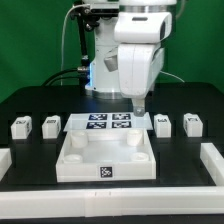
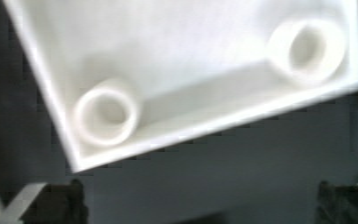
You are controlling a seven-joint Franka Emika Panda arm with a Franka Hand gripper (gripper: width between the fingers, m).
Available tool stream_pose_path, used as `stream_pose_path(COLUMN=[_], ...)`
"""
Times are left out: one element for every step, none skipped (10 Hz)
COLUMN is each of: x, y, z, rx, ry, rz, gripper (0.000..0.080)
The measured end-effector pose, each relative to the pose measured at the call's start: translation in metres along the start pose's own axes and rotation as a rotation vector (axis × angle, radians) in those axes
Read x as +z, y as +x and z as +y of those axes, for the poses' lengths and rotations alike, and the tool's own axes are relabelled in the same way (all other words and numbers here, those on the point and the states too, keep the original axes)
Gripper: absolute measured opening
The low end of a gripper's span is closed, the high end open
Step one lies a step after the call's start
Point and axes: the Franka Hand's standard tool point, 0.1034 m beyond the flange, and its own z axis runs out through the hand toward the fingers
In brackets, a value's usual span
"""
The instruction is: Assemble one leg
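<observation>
Overhead, the gripper (image 1: 140, 103) hangs empty, fingers (image 2: 60, 200) spread wide, at the socketed tray's (image 1: 68, 160) one o'clock; the nearest leg (image 1: 163, 123) sits at the gripper's four o'clock.

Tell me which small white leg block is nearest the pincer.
The inner small white plastic leg on the exterior view's right; the pincer hangs close by.

Rounded glossy white arm (image 1: 140, 50), thin black cables (image 1: 75, 45), gripper (image 1: 140, 104) with dark fingers (image 2: 55, 200).
</observation>
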Motion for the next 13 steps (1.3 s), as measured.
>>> stream_pose_path(x=[0.011, 0.027, 0.047, 0.061, 0.075, 0.083, 0.088, 0.088, 0.088, 0.088, 0.088, 0.089, 0.089], y=[-0.013, -0.029, -0.05, -0.061, -0.068, -0.072, -0.075, -0.076, -0.076, -0.076, -0.076, -0.076, -0.076], z=[-0.013, -0.026, -0.043, -0.049, -0.053, -0.056, -0.058, -0.058, -0.058, -0.058, -0.058, -0.058, -0.059], rx=[-0.074, -0.202, -0.271, -0.253, -0.235, -0.223, -0.214, -0.211, -0.21, -0.21, -0.21, -0.21, -0.21], ry=[0.003, -0.001, 0.016, 0.028, 0.032, 0.044, 0.049, 0.05, 0.051, 0.051, 0.051, 0.052, 0.053], rz=[0.004, 0.012, 0.019, 0.026, 0.034, 0.037, 0.039, 0.039, 0.039, 0.039, 0.039, 0.039, 0.039], gripper=[0.065, 0.065, 0.065, 0.065, 0.065, 0.065, 0.065, 0.065, 0.065, 0.054, 0.0404, 0.0404, 0.0173])
